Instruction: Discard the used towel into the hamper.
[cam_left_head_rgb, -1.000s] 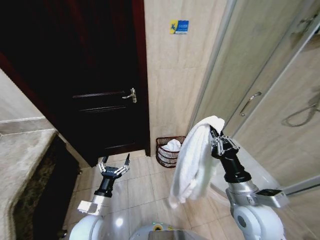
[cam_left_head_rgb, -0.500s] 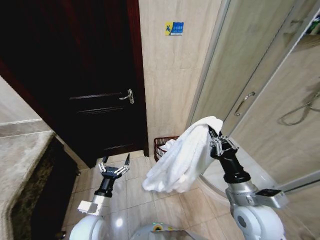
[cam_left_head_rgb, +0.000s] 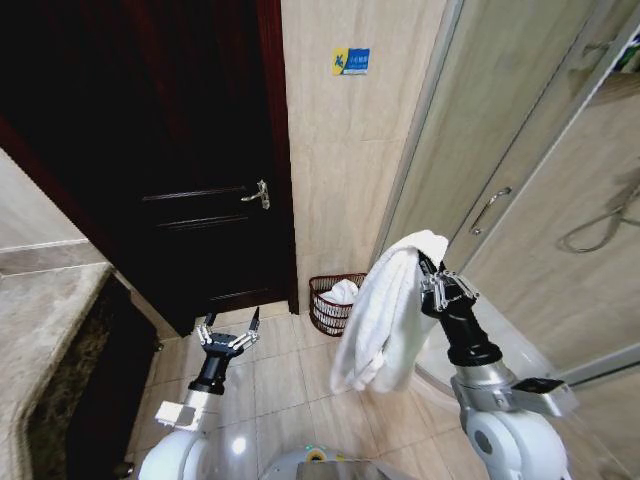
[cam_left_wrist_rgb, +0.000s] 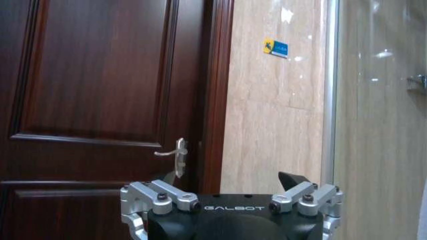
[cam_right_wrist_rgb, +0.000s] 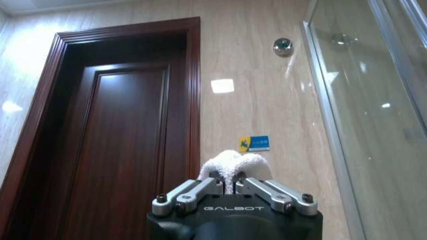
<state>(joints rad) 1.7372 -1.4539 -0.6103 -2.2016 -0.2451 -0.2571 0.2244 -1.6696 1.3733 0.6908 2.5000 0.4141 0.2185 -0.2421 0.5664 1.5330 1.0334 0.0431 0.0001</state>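
Up on the right side of the scene, the right gripper is raised at about chest height with its jaws pinching the white towel at its top fold; in the right wrist view the fingers close on a bunched tuft of the cloth. From that grip the towel hangs down in a long loose drape to the left of the arm, its lower end free above the tiled floor. Farther off, the hamper stands on the floor against the beige wall, just right of the dark wooden door and left of the glass shower enclosure; something white already lies inside it. Towel and hamper are apart, the hanging cloth nearer the robot than the basket. Lower left, the left gripper is held well above the floor with its jaws spread wide, holding nothing; it points toward the door and its handle.
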